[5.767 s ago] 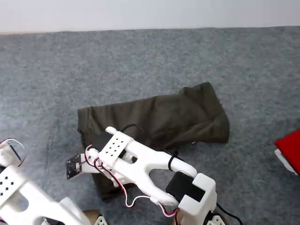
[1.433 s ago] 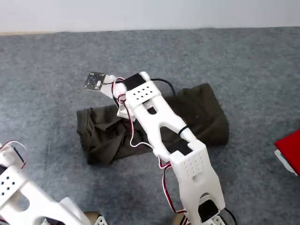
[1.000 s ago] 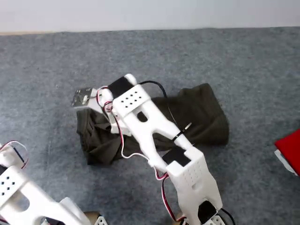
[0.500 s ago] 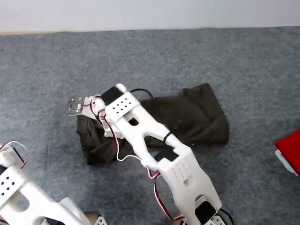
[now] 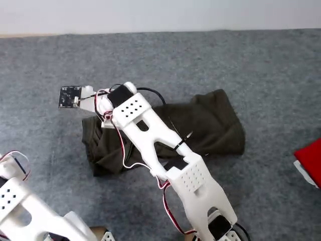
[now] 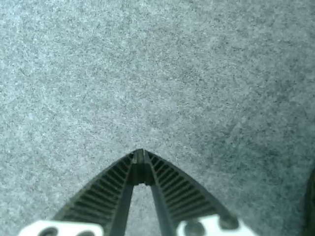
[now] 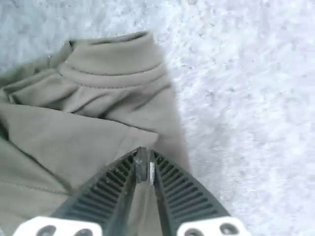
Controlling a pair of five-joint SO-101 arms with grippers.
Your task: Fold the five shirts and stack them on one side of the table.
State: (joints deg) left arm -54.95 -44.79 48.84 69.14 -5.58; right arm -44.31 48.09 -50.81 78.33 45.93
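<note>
**A:** Where was the shirt, and which way did it lie?

**B:** The olive shirt lay about mid-table on the grey felt table. In the high view its long axis ran side to side, with the right-hand end a little nearer the far edge. That end was flatter, and one corner poked toward the far edge. The left-hand end was bunched into folds.

**A:** And the arms?

**B:** The right arm stretched from the near edge diagonally across the shirt, its wrist above the far corner of the bunched end. The right gripper hung over the cloth with its fingertips pressed together, just beside the shirt's edge where the felt began. A stitched band lay ahead of it at the shirt's end.

**A:** The other one?

**B:** The left arm sat in the near left corner, well apart from the shirt. The left gripper was closed too, tips meeting over plain felt.

**A:** How much room was there around the shirt?

**B:** A broad band of open felt ran between the shirt and the far edge. There was more open felt to the left of the bunched end. To the right, open felt separated the shirt from a red item at the right edge. The near side was crowded by the two arms.
</note>
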